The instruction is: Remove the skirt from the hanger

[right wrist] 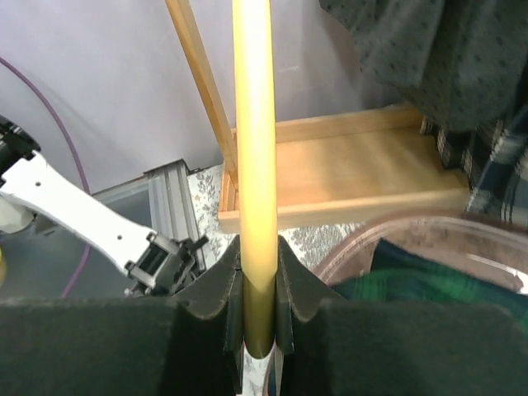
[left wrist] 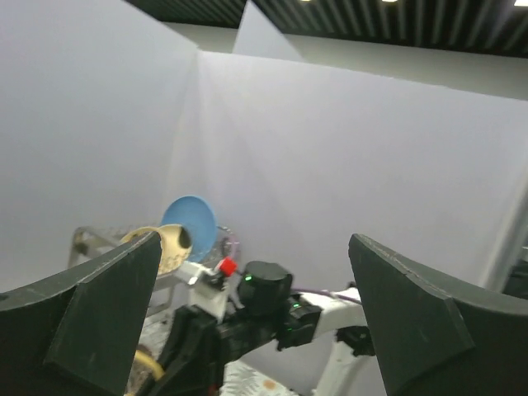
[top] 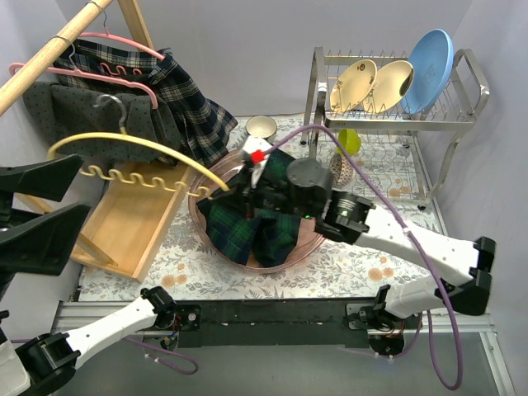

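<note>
- Skirt (top: 247, 231) of dark green tartan lies bunched inside the round pink basin (top: 289, 262), which stands mid-worktop (top: 363, 264), towards the near edge.
- The yellow hanger (top: 124, 142) is off the skirt. It arcs in the air from over the basin's far-left rim out towards the worktop's left edge.
- The right pincer (top: 233, 191) is clamped on the hanger's end over the basin. The right wrist view shows the yellow bar (right wrist: 252, 148) squeezed between both fingers (right wrist: 293, 285).
- The left pincer (top: 78, 191) hangs over the left edge with its jaws spread wide and nothing between them.
- A wooden tray (top: 132, 219) sits left of the basin.
- A dish rack (top: 396, 115) with plates stands at the far right corner.
</note>
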You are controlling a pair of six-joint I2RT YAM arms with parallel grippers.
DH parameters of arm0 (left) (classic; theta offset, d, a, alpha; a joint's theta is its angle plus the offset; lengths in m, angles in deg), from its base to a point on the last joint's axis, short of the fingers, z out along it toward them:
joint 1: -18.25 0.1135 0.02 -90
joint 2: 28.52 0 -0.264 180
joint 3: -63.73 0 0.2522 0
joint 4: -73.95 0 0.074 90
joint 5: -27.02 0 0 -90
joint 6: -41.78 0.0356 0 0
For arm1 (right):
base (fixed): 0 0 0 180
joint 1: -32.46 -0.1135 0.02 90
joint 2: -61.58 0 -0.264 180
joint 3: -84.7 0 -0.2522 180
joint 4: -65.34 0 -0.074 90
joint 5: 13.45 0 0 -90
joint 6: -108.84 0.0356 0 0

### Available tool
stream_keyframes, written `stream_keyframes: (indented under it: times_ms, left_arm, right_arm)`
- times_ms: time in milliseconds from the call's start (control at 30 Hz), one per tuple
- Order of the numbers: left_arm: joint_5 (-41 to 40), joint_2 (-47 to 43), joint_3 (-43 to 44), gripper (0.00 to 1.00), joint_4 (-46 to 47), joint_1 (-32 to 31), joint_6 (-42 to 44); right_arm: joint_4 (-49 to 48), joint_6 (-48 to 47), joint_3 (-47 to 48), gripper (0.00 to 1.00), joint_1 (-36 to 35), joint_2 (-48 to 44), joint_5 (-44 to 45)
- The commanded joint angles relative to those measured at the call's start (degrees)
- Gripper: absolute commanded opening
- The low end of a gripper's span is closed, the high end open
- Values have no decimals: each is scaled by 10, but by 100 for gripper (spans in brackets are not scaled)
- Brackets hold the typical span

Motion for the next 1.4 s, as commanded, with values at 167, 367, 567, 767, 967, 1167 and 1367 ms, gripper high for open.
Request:
stream_keyframes:
  times_ms: [167, 367, 567, 767, 967, 1167, 1367]
  left_arm:
    - [72, 23, 80, 98, 6, 1, -63]
    - [65, 9, 95, 98, 2, 1, -61]
    - [51, 1, 101, 98, -10, 1, -50]
    - [36, -3, 93, 98, -16, 1, -43]
    - [27, -9, 72, 98, -22, 1, -37]
    - [20, -13, 68, 98, -23, 1, -31]
    - [7, -24, 37, 98, -23, 1, -28]
  right_arm:
    - [12, -97, 297, 1, -93, 192, 211]
    - [54, -108, 470, 1, -105, 317, 227]
    - [44, -108, 496, 1, -105, 364, 238]
    - [-25, -108, 488, 1, -105, 388, 228]
    - [-77, -127, 509, 1, -106, 419, 226]
    - [-78, -120, 527, 1, -107, 456, 221]
    - [-94, -117, 542, 1, -108, 489, 213]
